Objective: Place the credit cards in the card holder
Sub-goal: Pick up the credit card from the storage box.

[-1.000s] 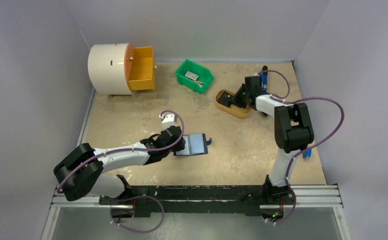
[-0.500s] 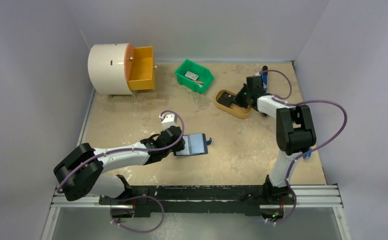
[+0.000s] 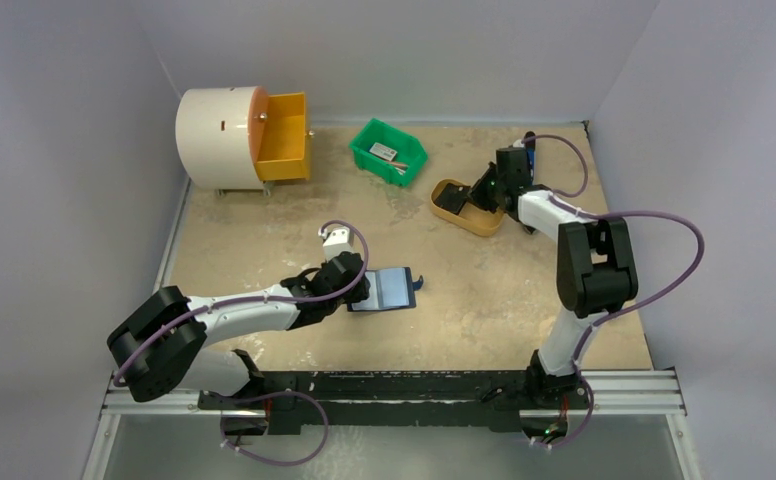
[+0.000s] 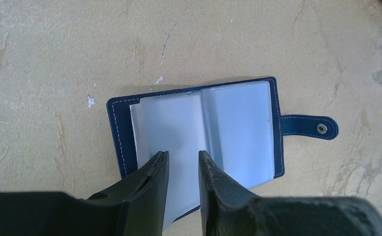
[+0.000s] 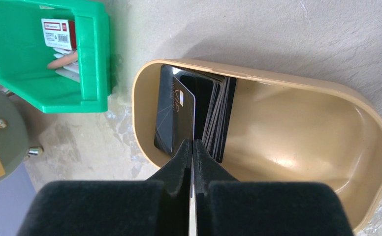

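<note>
- My left hand (image 4: pixel 181 169) sits nearest me, fingers a narrow gap apart, empty, tips over the clear sleeves; whether they press down I cannot tell.
- The card holder (image 4: pixel 238 123) lies open and flat near the middle of the worktop (image 3: pixel 264 240). Its long axis runs left to right and its snap tab points toward the right edge. My hand covers the leaf away from the tab.
- Farther back toward the right edge, my right hand (image 5: pixel 193 147) is closed tight on the edge of the front card (image 5: pixel 175 115).
- The other credit cards (image 5: pixel 213 113) stand stacked at one end of the tan tray (image 5: pixel 297 113).
- The green bin (image 5: pixel 93 54) is just beside that tray.
- A white drum (image 3: pixel 219 135) fills the far-left corner.
</note>
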